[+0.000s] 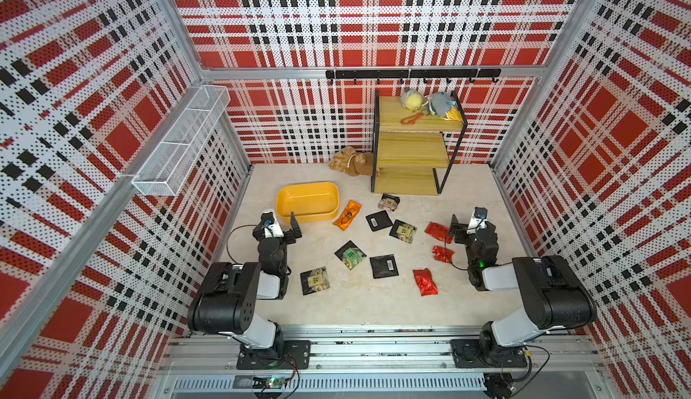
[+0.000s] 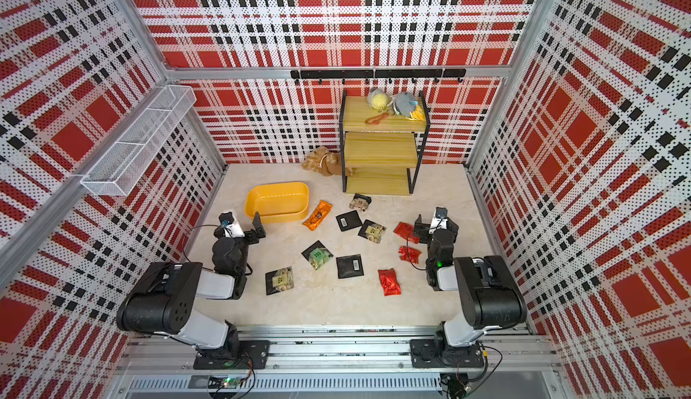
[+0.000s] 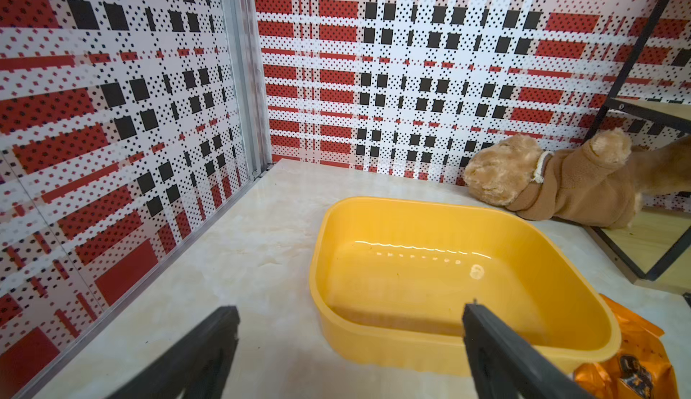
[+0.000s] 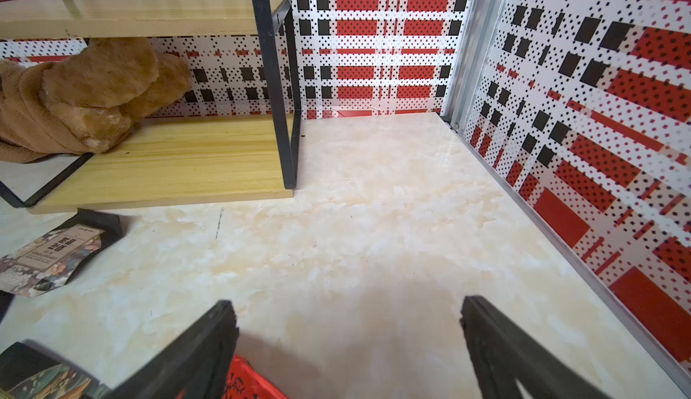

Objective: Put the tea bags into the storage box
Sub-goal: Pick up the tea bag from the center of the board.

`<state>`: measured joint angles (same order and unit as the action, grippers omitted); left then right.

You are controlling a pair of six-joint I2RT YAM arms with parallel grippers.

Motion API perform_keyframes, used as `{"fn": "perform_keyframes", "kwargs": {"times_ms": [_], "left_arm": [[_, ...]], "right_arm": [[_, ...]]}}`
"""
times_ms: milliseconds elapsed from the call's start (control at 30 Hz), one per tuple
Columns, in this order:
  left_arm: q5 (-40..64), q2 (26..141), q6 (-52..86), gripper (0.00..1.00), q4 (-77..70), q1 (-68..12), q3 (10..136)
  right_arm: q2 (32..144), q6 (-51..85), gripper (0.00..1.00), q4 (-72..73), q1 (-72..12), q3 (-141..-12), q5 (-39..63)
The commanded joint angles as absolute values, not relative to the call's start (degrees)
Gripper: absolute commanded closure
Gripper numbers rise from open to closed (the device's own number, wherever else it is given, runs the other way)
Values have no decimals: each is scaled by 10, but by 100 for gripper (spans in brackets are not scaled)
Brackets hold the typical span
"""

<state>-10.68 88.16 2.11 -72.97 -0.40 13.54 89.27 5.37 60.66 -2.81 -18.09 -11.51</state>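
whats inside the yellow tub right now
Nothing: the storage box shows only its bare floor. The orange tea bag lies outside, beside it. In the wrist view a left gripper finger hides a small patch.

Nothing can be read outright. A black tea bag (image 1: 378, 221) and, at its 6 o'clock, a second black tea bag (image 1: 384, 266) each bear a white barcode sticker, digits too small. In the right wrist view, a patterned tea bag (image 4: 48, 251) carries a tan label of blurred characters. The red tea bag (image 4: 246, 382) shows illegible black script.
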Motion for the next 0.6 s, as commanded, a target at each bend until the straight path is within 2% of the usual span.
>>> {"fn": "perform_keyframes", "kwargs": {"times_ms": [0,567], "left_arm": [[-106,886,15,1,-730,-9,138],[-107,887,14,1,-730,-9,139]], "right_arm": [[882,50,0,608,-23,-176,-114],[881,50,0,608,-23,-176,-114]]}}
